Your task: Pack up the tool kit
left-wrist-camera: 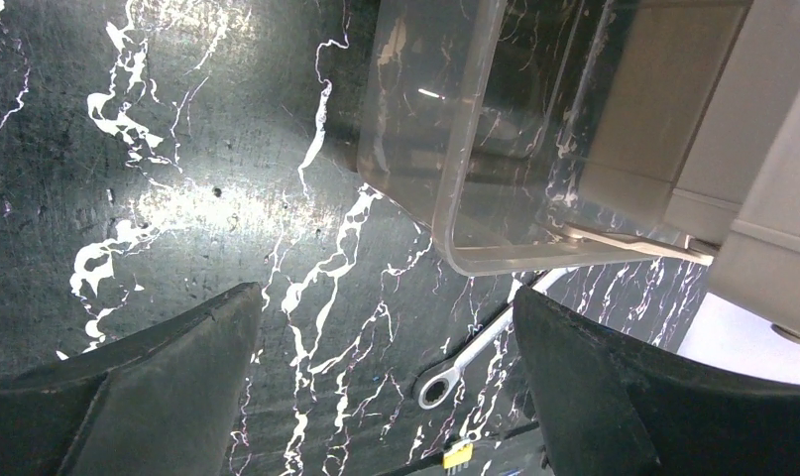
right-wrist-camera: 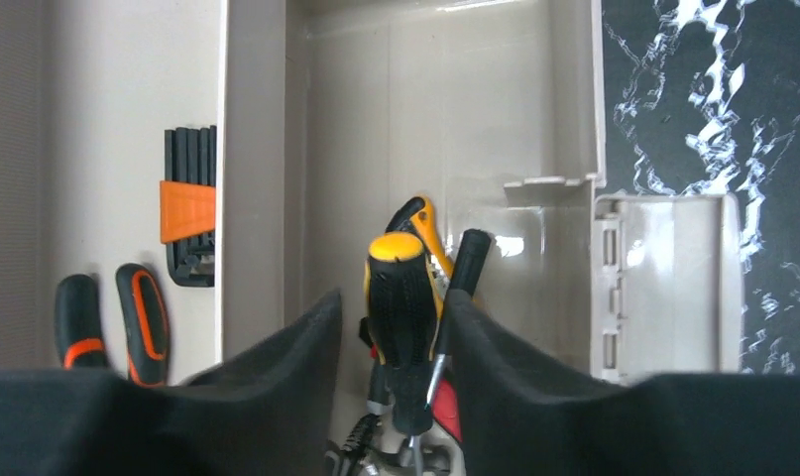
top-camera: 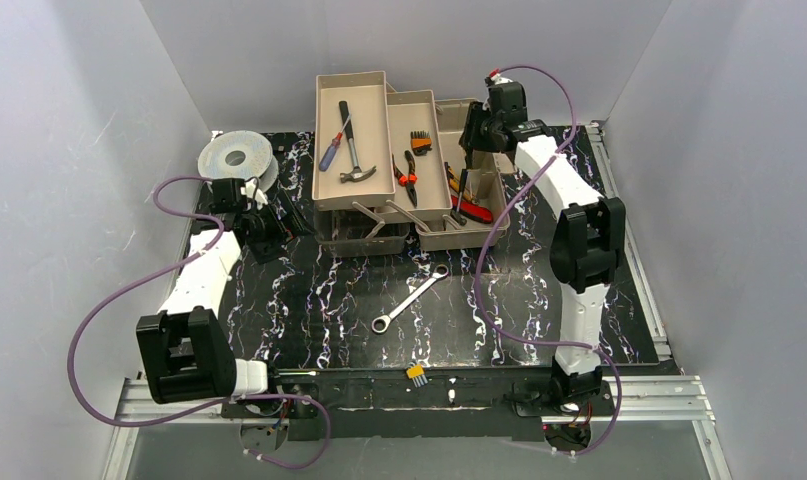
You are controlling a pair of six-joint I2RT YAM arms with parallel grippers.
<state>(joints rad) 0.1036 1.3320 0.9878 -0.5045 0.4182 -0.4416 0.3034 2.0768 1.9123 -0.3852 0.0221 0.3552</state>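
— So, where does the kit sit on your screen?

— From the top camera I see the toolbox point(top-camera: 449, 241) at the far middle of the table point(top-camera: 309, 300), trays folded out. The upper tray point(top-camera: 369, 110) holds the hammer point(top-camera: 354, 150) and a blue-and-red screwdriver point(top-camera: 331, 152). The middle tray point(top-camera: 431, 190) holds the pliers point(top-camera: 407, 178) and a hex key set point(top-camera: 420, 140). The wrench point(top-camera: 409, 298) lies loose on the table, in front of the box and apart from it.

— And your arms?

— My right gripper point(right-wrist-camera: 396, 295) hangs over the box's base compartment, its fingers either side of a black-and-yellow screwdriver point(right-wrist-camera: 400, 268). One finger looks to touch the handle and a sliver of a gap shows at the other, so I cannot tell whether it is truly gripped. More handles lie in the base behind it.

— The left?

— My left gripper point(left-wrist-camera: 384, 297) is low over the table, left of the box, fingers wide apart above bare marbled tabletop. Its camera shows a corner of the translucent bin point(left-wrist-camera: 445, 129) just ahead. The grey spool point(top-camera: 236, 157) sits at the far left.
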